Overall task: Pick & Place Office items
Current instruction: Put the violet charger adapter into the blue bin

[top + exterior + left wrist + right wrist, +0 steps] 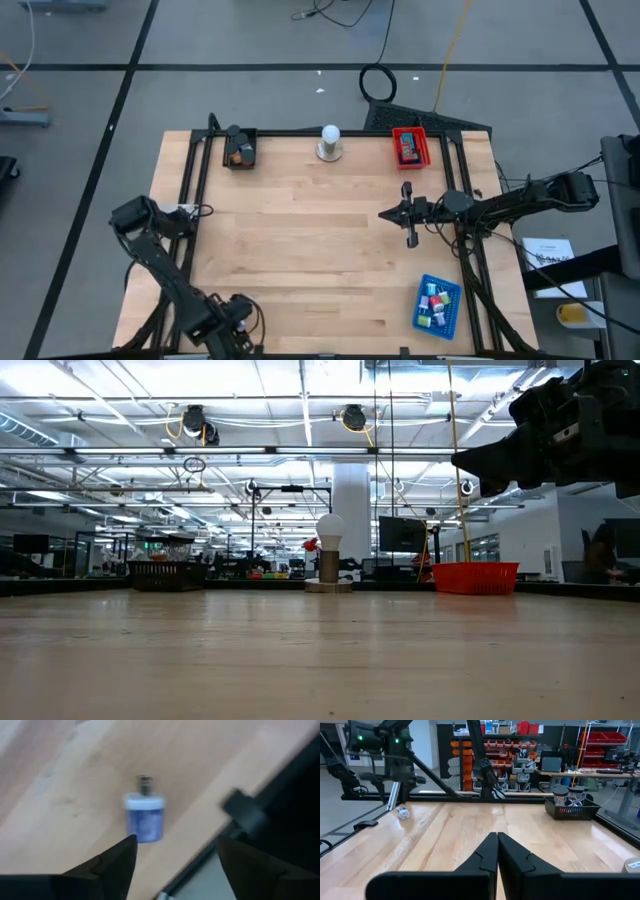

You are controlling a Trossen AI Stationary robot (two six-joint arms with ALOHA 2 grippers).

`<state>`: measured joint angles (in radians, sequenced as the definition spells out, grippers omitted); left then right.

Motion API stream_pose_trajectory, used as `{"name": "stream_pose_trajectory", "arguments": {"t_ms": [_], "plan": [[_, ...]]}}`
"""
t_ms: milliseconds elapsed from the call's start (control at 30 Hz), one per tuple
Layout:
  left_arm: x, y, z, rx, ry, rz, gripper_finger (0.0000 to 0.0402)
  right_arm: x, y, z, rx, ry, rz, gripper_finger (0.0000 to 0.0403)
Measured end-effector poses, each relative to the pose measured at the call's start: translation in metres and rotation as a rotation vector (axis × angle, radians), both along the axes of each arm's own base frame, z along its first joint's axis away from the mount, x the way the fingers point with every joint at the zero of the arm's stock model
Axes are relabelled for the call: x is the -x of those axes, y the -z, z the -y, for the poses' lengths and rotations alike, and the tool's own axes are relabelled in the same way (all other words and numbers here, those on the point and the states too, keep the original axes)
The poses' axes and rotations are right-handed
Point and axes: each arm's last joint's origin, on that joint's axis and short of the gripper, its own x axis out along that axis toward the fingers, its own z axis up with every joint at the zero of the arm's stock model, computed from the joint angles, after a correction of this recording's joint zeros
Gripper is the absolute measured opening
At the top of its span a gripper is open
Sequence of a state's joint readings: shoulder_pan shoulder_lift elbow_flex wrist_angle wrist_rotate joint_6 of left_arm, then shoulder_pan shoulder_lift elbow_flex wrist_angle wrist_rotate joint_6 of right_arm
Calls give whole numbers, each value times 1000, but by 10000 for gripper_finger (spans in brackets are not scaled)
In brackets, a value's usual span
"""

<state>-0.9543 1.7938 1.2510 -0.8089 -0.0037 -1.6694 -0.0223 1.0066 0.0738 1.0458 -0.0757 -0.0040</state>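
While the left gripper (175,852) hangs open over the table's (300,250) near left corner, a small blue piece (144,818) lies just ahead of its fingers.
Blurred, it may be a roll, close to the table's edge; bare wood spreads beyond. Right gripper (409,214), fingers closed on nothing, hovers near the right edge; other items fill the blue tray (448,318).

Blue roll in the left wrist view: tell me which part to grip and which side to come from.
Grip the blue roll by its wide body, not the thin metal stub at its end. It seems to lie flat on the table near the edge, so come from above with the open left gripper, one finger on each long flank, after centring over it.
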Motion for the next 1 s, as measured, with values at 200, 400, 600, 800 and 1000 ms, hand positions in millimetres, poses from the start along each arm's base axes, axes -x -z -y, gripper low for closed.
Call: {"name": "stream_pose_trajectory", "arguments": {"t_ms": [200, 400, 600, 800, 1000], "plan": [[-3, 17, 1, -64, -24, -19, 321, 0, 0, 0, -18, -1, -4, 1], [-6, 32, 4, -108, 7, -31, 322, 0, 0, 0, -19, -1, -5, 1], [-2, 44, 9, -104, 54, -100, 271, 0, 0, 0, -19, -1, -5, 1], [3, 45, 10, -123, 81, -106, 177, 0, 1, 0, -19, -1, -11, 1], [-1, 31, -5, -229, 158, -42, 134, 0, 1, 0, -19, -1, -13, 1]]}}
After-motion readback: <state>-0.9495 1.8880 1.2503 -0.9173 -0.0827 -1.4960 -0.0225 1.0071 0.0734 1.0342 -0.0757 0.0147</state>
